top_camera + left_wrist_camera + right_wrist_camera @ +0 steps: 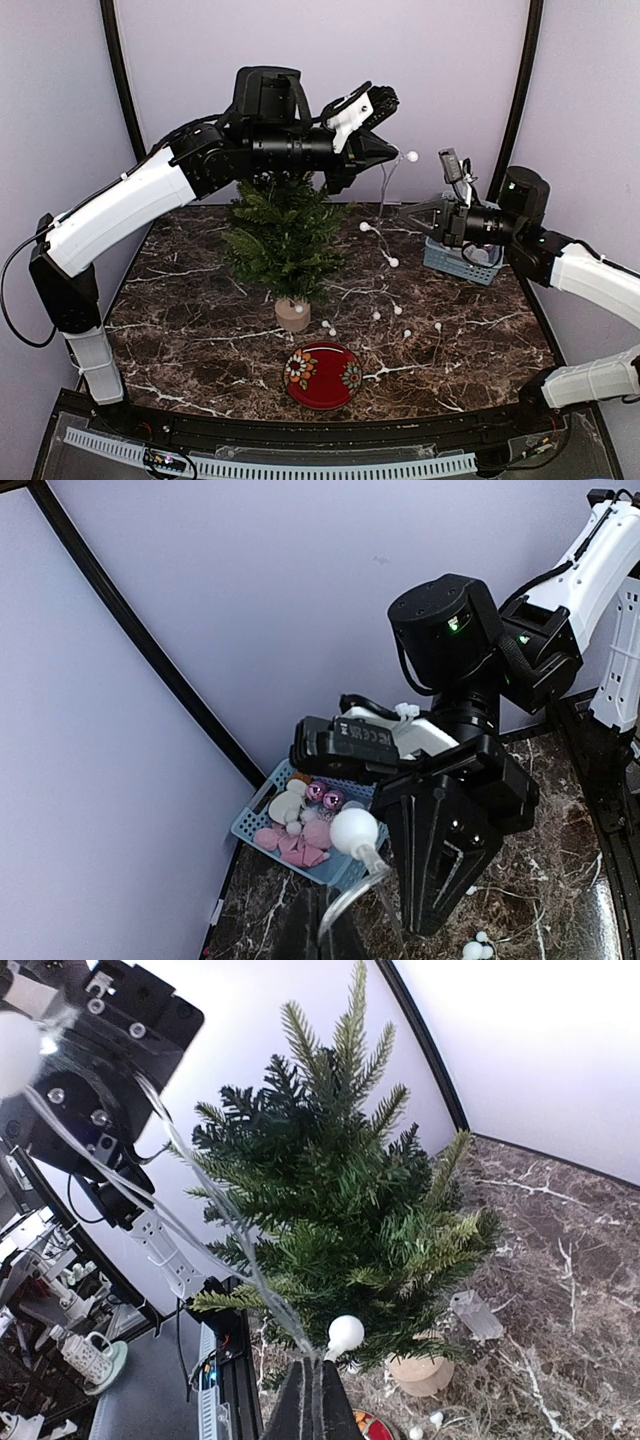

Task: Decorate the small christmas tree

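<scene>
the small christmas tree (285,235) stands upright left of the table's (480,330) middle. only the left jaws are clamped on the bulb string (365,227): left gripper (390,150) high beside the treetop, right gripper (312,1395) toward the right edge. best to hold the strand taut and drape it over the upper branches without tipping the tree.

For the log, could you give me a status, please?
Left gripper shut on light string, right gripper empty. Small christmas tree upright, bare. Nothing blocking.

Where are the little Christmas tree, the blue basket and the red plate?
small christmas tree (285,235): top view, middle of its green branches.
blue basket (447,264): top view, its front wall.
red plate (322,382): top view, its bare red centre.
</scene>
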Available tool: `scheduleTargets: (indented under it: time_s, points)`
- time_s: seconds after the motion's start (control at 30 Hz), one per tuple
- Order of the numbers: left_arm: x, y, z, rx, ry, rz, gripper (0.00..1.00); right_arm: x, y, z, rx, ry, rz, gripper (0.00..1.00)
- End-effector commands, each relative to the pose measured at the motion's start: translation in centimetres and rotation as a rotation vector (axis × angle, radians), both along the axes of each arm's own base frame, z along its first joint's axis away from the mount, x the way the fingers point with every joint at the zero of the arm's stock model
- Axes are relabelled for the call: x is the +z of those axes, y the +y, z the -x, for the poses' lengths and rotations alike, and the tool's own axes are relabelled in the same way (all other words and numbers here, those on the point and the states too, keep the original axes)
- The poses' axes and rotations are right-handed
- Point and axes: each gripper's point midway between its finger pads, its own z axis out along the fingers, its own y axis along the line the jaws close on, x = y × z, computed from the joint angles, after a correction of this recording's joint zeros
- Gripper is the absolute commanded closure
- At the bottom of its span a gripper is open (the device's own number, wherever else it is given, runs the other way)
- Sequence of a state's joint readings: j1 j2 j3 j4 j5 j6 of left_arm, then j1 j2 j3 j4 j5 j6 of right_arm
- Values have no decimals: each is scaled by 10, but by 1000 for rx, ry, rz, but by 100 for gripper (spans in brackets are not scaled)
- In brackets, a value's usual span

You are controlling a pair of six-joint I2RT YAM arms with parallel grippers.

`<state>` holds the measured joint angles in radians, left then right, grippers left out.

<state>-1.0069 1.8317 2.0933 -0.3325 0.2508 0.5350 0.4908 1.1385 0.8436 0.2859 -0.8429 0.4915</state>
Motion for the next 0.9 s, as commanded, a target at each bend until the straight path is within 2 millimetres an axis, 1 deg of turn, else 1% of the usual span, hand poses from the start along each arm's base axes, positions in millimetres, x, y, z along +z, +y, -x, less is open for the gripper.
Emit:
scheduleTargets:
  time_s: [0.0,0.03,0.1,0.17,0.23,0.3,0.4,0.53,0.7,0.77,0.87]
  points:
    - [36,20,14,-17,-29,68,100,2,-5,-5,-50,-24,35,91]
    - [37,20,16,-24,-27,70,100,1,-5,-4,-48,-27,36,85]
    - [38,20,17,-32,-23,75,100,-1,-4,-2,-30,-22,40,71]
    - [39,20,18,-35,-21,78,100,-4,-1,-2,-10,-9,46,60]
    - [39,20,18,-34,-20,79,100,-7,2,-1,3,-4,52,54]
    - [38,20,18,-33,-18,76,100,-10,4,1,13,0,59,49]
    - [37,21,18,-34,-15,73,100,-16,6,2,21,7,74,47]
    - [37,21,19,-35,-13,74,100,-23,11,0,24,18,84,48]
    - [38,21,19,-34,-13,74,100,-20,22,1,48,6,84,49]
    - [38,21,19,-36,-13,75,100,-14,24,1,49,-5,67,48]
    - [36,21,19,-38,-9,70,100,7,20,0,16,-41,13,44]
